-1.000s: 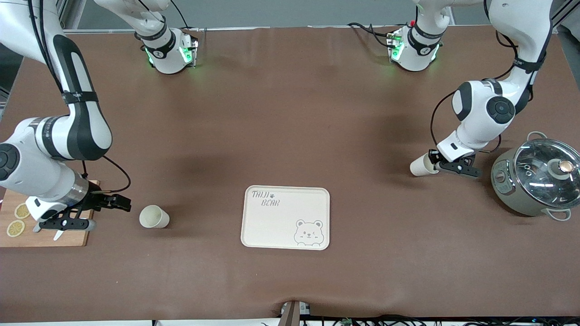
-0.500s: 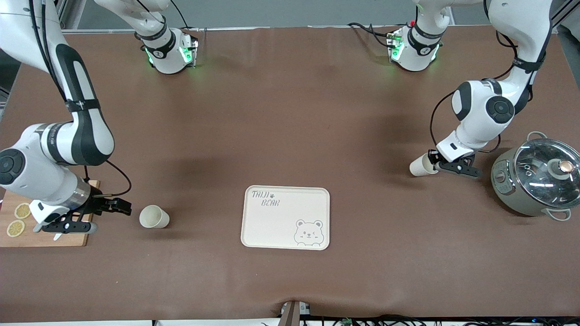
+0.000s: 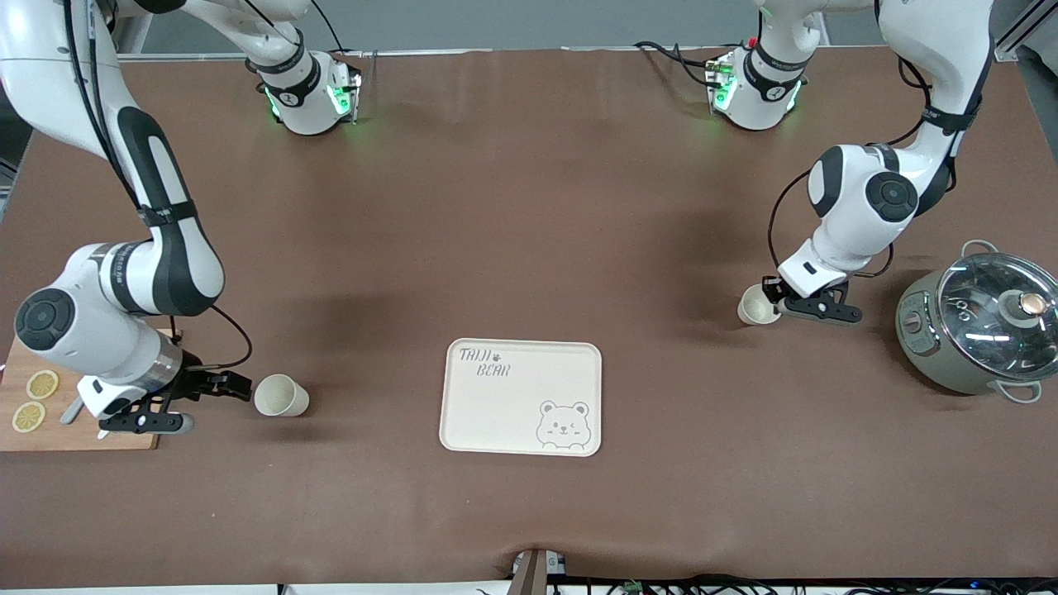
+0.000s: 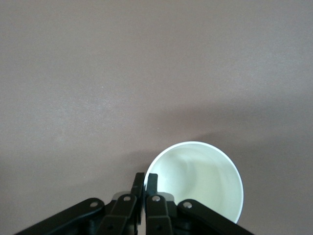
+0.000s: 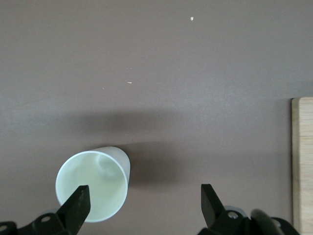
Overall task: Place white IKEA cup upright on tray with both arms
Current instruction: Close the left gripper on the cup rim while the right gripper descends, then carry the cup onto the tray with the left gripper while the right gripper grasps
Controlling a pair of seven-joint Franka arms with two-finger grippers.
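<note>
A white cup [image 3: 755,307] is held by its rim in my left gripper [image 3: 775,301], low at the table between the tray and the pot. In the left wrist view the fingers [image 4: 152,182] pinch the rim of the cup [image 4: 203,178], one inside and one outside. A second white cup [image 3: 281,395] stands mouth up toward the right arm's end. My right gripper [image 3: 213,404] is open beside it, between the cup and the cutting board. In the right wrist view that cup [image 5: 93,183] sits by one fingertip [image 5: 78,203]. The cream bear tray [image 3: 508,413] lies bare in the middle.
A wooden cutting board [image 3: 91,434] with lemon slices [image 3: 41,384] lies at the right arm's end, partly under the right arm. A grey pot [image 3: 950,364] with a glass lid stands at the left arm's end, close to the left arm's wrist.
The left gripper has tightened on its cup's rim and swung the cup from lying on its side toward mouth-up. The right gripper has moved closer to the second cup, still open.
</note>
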